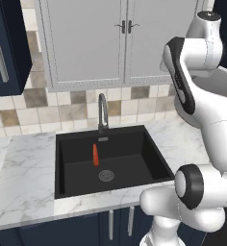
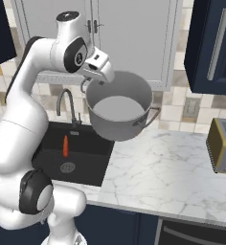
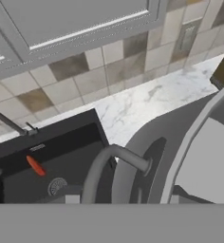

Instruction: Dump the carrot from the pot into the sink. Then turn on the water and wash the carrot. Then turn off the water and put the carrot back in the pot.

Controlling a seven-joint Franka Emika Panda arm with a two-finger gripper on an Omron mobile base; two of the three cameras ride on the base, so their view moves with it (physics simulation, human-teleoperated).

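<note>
Risks, judged from the present layout:
- Pot (image 2: 119,112) hangs in the air, tilted mouth-forward, above the marble counter (image 2: 167,167) at about 2 o'clock from the sink (image 2: 93,158). It is carried by its rim wall and the loop handle there, so a swing of the arm could make it pivot or slip and drop onto the counter or the sink rim.
- Pot body sits just beside the faucet (image 2: 67,107); a careless sweep toward the tap could knock it.
- Carrot (image 2: 65,146) lies loose on the basin floor, at 12 o'clock from the drain (image 2: 67,167). A strong stream could roll it, and it may then be awkward to pick up against the black wall.
- Toaster (image 2: 223,146) stands at 3 o'clock, at the counter's far right; setting the pot down too far over would crowd it.

Claw: the gripper (image 2: 93,76) is widely parted, its fingers astride the pot's rim wall and near loop handle, which the hand view shows as a grey arch over the basin.

Count, left to right:
- Faucet: 1, no stream visible.
- Sink: 1. Drain: 1.
- Carrot: 1, in the sink, out of the pot.
- Pot: 1, empty inside as far as the right base view shows. Loop handles: 2.
- Toaster: 1.
</note>
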